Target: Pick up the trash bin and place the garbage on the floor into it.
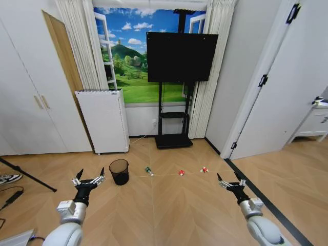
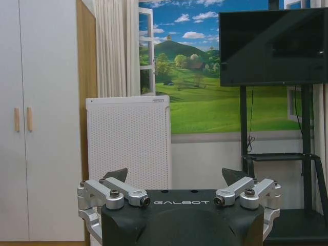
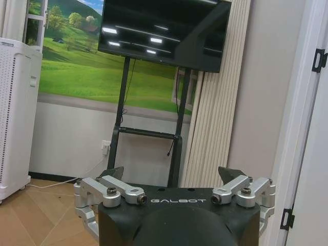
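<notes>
The black wire-mesh trash bin [image 1: 119, 171] stands upright on the tan parquet floor [image 1: 169, 205], ahead of me and left of centre. To its right lies the garbage in a row: a clear bottle with a green label [image 1: 148, 171], a red-and-white wrapper [image 1: 181, 172] and a second wrapper [image 1: 204, 169]. My left gripper [image 1: 89, 177] is raised and open, just left of the bin and nearer to me. My right gripper [image 1: 229, 180] is open too, right of the wrappers. In the wrist views the left gripper [image 2: 175, 176] and right gripper [image 3: 171, 173] hold nothing.
A tall white air purifier [image 1: 104, 121] stands behind the bin by the wall. A TV on a black stand [image 1: 174, 141] is at the centre back. A tripod leg [image 1: 28, 175] and cables lie at far left. A dark strip [image 1: 261, 197] borders the floor on the right.
</notes>
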Tool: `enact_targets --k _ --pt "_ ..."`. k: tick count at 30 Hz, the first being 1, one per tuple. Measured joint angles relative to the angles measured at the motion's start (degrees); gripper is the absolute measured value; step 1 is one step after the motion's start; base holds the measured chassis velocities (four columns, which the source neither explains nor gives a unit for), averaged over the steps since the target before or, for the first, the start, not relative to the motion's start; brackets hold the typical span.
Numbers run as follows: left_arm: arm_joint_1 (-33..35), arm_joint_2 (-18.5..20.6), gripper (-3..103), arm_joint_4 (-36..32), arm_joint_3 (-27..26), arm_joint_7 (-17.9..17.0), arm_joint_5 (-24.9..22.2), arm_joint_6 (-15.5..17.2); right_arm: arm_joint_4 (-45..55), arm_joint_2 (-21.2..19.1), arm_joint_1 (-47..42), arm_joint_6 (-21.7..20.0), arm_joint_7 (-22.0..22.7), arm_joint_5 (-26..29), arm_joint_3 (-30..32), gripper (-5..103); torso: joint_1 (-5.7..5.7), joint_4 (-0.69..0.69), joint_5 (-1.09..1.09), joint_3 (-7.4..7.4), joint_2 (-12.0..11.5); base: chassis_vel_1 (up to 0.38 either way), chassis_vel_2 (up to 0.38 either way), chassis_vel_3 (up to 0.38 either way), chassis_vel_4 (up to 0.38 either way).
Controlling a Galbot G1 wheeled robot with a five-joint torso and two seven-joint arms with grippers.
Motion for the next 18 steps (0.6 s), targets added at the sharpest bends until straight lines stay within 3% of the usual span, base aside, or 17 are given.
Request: enact_targets --k 8,13,18 --pt "0.0 -0.3 100 0.3 0.1 0.2 0.3 0.0 -0.1 0.1 0.2 0.0 -0.1 0.1 0.0 100 0.0 0.0 0.0 0.0 0.0 0.0 0.0 0.0 0.0" --pt "-0.3 -0.1 100 0.2 0.1 0.2 0.0 0.1 -0.5 0.1 0.7 -0.2 -3.5 3.6 0.5 100 0.0 0.0 0.0 0.0 0.0 0.0 0.0 0.0 0.0" --pt "-0.5 0.0 100 0.2 0.1 0.2 0.0 0.1 -0.7 -0.2 1.1 -0.8 -3.5 3.9 0.6 100 -0.01 0.0 0.0 -0.01 0.0 -0.005 0.015 0.005 -0.019"
